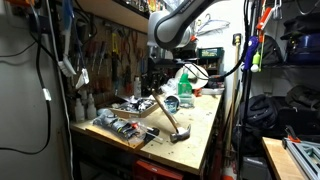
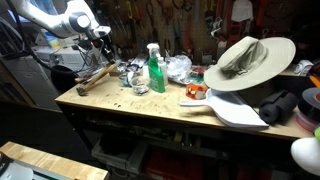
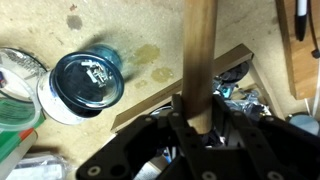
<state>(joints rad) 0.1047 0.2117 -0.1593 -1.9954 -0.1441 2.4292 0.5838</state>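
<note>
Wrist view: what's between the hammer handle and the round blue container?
Bare, stained benchtop and the rim of a wooden tray lie between the hammer handle and the container, as the wrist view shows.

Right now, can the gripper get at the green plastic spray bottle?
Probably not yet. The gripper looks shut on a long wooden handle, so its jaws are occupied. The green plastic spray bottle stands upright nearby on the cluttered wooden workbench, open from above, so reach itself seems fine.

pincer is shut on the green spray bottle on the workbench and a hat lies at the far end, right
Not the bottle: the wrist view shows the pincer shut on the wooden handle. The green spray bottle stands free on the workbench; the hat part is right.
</note>
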